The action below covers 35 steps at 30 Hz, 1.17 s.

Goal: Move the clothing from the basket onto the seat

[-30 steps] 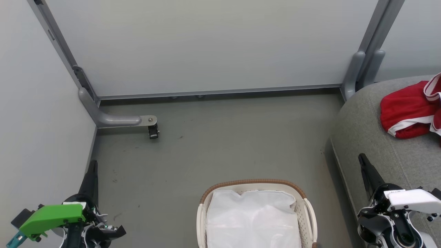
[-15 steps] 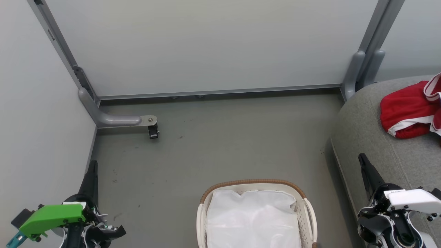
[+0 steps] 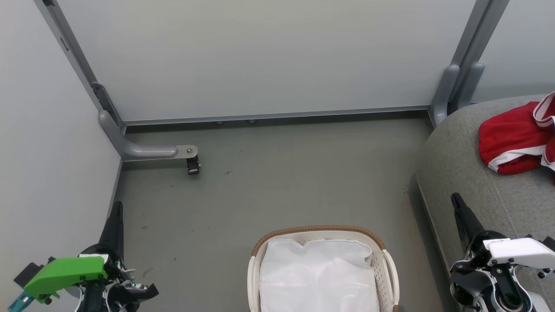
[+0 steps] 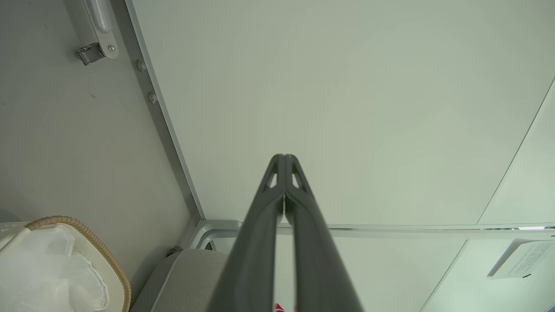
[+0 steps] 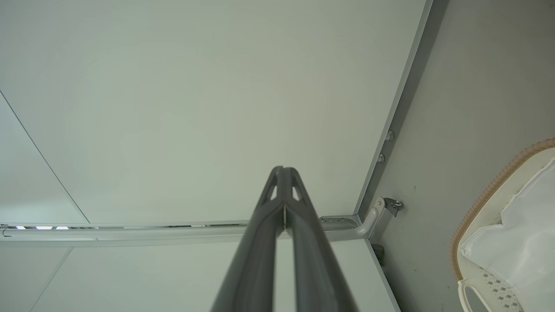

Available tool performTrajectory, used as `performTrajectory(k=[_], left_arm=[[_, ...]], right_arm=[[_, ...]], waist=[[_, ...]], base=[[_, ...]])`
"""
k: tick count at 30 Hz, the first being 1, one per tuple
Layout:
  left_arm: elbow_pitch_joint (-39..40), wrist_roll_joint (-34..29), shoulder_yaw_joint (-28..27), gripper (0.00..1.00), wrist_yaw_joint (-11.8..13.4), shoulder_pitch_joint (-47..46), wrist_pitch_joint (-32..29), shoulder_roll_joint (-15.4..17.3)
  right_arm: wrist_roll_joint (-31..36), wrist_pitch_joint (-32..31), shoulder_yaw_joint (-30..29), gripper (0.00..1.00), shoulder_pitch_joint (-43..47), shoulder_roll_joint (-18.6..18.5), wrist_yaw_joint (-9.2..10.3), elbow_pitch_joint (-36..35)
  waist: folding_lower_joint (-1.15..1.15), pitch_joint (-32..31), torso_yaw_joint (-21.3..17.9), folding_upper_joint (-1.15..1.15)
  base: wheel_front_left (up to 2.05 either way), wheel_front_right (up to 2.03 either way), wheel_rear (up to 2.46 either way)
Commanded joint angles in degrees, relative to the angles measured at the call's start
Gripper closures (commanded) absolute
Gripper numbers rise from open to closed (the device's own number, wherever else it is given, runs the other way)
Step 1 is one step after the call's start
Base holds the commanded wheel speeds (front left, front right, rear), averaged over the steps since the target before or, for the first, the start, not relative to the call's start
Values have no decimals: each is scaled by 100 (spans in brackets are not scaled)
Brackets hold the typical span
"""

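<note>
Red clothing point(image 3: 514, 138) with white trim lies bunched on the grey seat point(image 3: 459, 173) at the right edge of the head view. The cream basket point(image 3: 318, 232) with its brown rim stands on the floor at bottom centre, a white liner sheet point(image 3: 318, 275) inside it. My left gripper point(image 3: 117, 207) is shut and empty at the lower left, well left of the basket. My right gripper point(image 3: 455, 199) is shut and empty at the lower right, over the seat's front edge. In the wrist views both grippers point(image 4: 284, 158) point(image 5: 284, 170) have their fingertips pressed together. The basket rim point(image 4: 93, 242) point(image 5: 485, 195) shows beside them.
Pale partition walls point(image 3: 260, 56) close the space behind and at the left. A grey wall foot with a small caster point(image 3: 193, 164) juts onto the floor at the left. Grey uprights point(image 3: 455, 91) stand by the seat's far corner. Open floor point(image 3: 282, 182) lies beyond the basket.
</note>
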State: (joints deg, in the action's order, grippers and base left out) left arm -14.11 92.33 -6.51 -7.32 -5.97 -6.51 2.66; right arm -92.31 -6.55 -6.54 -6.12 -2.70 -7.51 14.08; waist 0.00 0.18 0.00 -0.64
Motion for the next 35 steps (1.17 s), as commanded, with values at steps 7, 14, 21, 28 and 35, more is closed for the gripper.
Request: performTrajectory(k=[7, 14, 21, 28, 35], left_arm=[[13, 17, -12, 100, -31, -58, -25, 40], [13, 17, -11, 100, -31, -58, -24, 40], [13, 17, -11, 100, -31, -58, -24, 40], [14, 18, -12, 100, -31, -58, -24, 40], [14, 18, -12, 100, -31, -58, -24, 40]], right_arm=[[-20, -16, -12, 100, -14, -34, 4, -21], [-20, -16, -12, 100, -14, -34, 4, -21], [-20, -16, -12, 100, -14, -34, 4, -21], [-20, -16, -12, 100, -14, -34, 4, -21], [-20, -15, -12, 100, -14, -34, 4, -21]], waist=[[0, 0, 0, 64], [0, 0, 0, 64], [0, 0, 0, 64], [0, 0, 0, 64], [0, 0, 0, 64]], base=[[0, 0, 0], [0, 0, 0], [0, 0, 0], [0, 0, 0], [0, 0, 0]])
